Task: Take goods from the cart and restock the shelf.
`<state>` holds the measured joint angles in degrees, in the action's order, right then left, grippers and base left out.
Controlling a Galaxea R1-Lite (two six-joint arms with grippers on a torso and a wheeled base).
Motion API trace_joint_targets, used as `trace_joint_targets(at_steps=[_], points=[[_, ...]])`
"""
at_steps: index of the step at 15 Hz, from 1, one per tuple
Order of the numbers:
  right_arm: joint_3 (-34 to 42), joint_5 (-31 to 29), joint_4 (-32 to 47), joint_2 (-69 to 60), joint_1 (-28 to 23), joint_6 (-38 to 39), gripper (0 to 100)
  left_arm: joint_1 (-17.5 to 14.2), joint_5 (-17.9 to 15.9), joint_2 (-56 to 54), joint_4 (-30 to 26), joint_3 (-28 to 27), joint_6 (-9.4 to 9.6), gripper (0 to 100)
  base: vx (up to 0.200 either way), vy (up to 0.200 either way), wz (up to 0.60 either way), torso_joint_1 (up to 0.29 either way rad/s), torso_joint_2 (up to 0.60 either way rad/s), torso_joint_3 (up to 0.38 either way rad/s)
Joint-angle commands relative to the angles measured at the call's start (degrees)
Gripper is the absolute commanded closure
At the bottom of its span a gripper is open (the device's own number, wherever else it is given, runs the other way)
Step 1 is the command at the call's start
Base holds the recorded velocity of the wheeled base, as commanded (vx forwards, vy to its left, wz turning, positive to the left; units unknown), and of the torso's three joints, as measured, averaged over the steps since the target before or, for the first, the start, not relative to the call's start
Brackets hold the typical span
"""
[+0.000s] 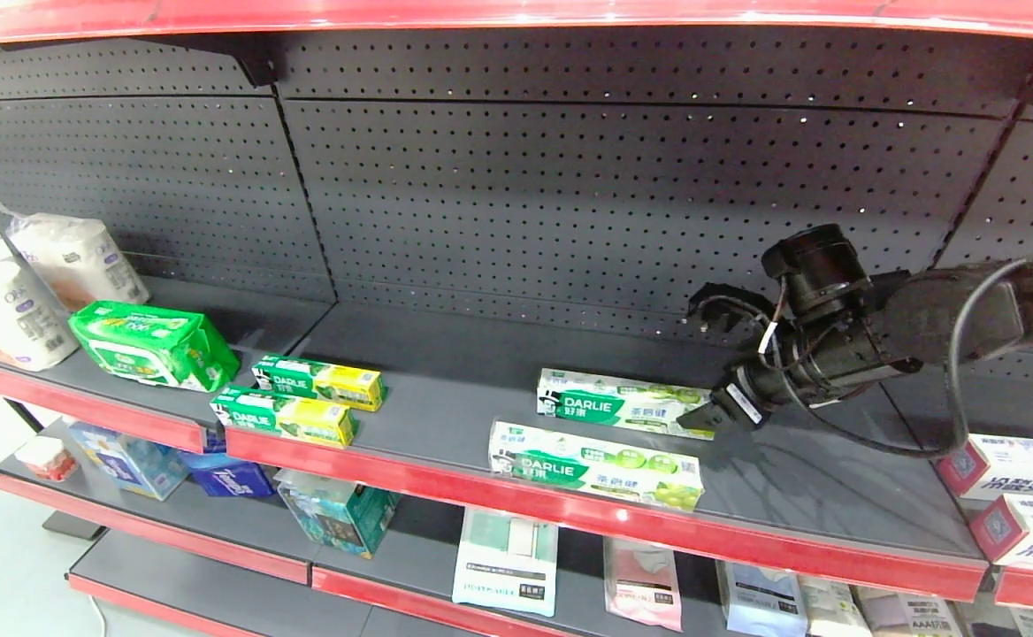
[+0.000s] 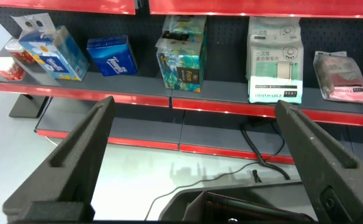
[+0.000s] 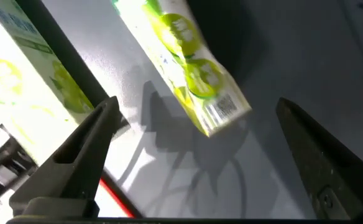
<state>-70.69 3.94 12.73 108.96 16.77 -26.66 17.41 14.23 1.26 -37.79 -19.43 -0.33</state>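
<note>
Spotter: Risk, as I read it: right gripper (image 1: 709,416) sits at the right-hand end of the rear toothpaste box (image 1: 623,402). Any sideways drift on the way out and a finger could catch that end.

Logger: Consequence?

Spotter: Box skews and likely slides forward into the front toothpaste box (image 1: 596,464), which lies close to the red shelf lip (image 1: 570,509). A hard enough shove might tip that one over the edge. Judgement only.

Logger: Jaw state?

Spotter: Spread wide, nothing clamped. Wrist view has the box's end between the two fingers (image 3: 88,143), roughly level with the tips, a gap on each side. No contact that I can make out.

Logger: Box position otherwise?

Spotter: Flat on the shelf (image 1: 446,354), long side roughly parallel to the front one, just behind it and apart from it. Looks placed; I'd call this the release step. Safest exit is probably straight back along the box's length.

Logger: Other arm?

Spotter: Low, facing the lower shelves (image 2: 138,78): left gripper (image 2: 195,102), fingers apart, holding nothing.
</note>
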Motion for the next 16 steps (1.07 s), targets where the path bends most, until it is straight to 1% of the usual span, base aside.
trace_joint_targets(at_steps=[1,3,4,5,6,7,9,10,11,12,13,16], points=[[3.11,0.02,0.02,-4.46,-0.08,1.61,0,-0.01,-0.08,0.06,0.00,0.01,-0.02,0,0.000,0.000,0.00,0.000,0.00,0.000],[6.27,0.02,-1.30,-7.36,-0.08,2.05,0,-0.01,-0.16,0.15,0.00,0.01,-0.02,0,0.000,0.000,0.00,0.000,0.00,0.000],[12.25,-0.07,-7.45,-11.31,0.01,3.28,0,-0.01,-0.25,0.41,0.00,0.01,-0.11,0,0.000,0.000,0.00,0.000,0.00,0.000],[15.85,-0.33,-11.85,-13.33,0.19,3.99,0,0.08,-0.34,0.50,0.00,0.01,-0.11,0,0.000,0.000,0.00,0.000,0.00,0.000],[19.63,-0.51,-15.72,-15.80,0.63,4.51,0,0.08,-0.34,0.50,0.00,0.01,-0.02,0,0.000,0.000,0.00,0.000,0.00,0.000],[23.06,-0.69,-17.91,-18.26,0.89,5.22,0,0.08,-0.52,0.50,0.00,0.01,-0.11,0,0.000,0.000,0.00,0.000,0.00,0.000],[30.53,-1.92,-20.46,-25.38,1.51,6.71,0,-0.01,-0.60,0.68,0.00,0.01,-0.46,0,0.000,0.000,0.00,0.000,0.00,0.000],[31.41,-1.92,-20.73,-26.43,1.51,7.32,0,-0.01,-0.60,0.68,0.00,0.01,-0.55,0,0.000,0.000,0.00,0.000,0.00,0.000],[34.75,-1.92,-22.57,-31.35,1.59,9.79,0,-0.01,-0.60,1.03,0.00,0.01,-0.99,0,0.000,0.000,0.00,0.000,0.00,0.000],[36.42,-2.00,-23.71,-33.37,1.59,10.49,0,0.08,-0.60,1.21,0.00,0.01,-0.99,0,0.000,0.000,0.00,0.000,0.00,0.000],[40.99,-3.67,-26.00,-39.44,1.33,11.10,0,-0.01,-0.60,2.17,0.00,0.01,-0.99,0,0.000,0.000,0.00,0.000,0.00,0.000],[50.13,-5.70,-26.35,-53.59,1.24,14.44,0,0.08,-0.69,2.88,0.00,0.01,-0.99,0,0.000,0.000,0.00,0.000,0.00,0.000]])
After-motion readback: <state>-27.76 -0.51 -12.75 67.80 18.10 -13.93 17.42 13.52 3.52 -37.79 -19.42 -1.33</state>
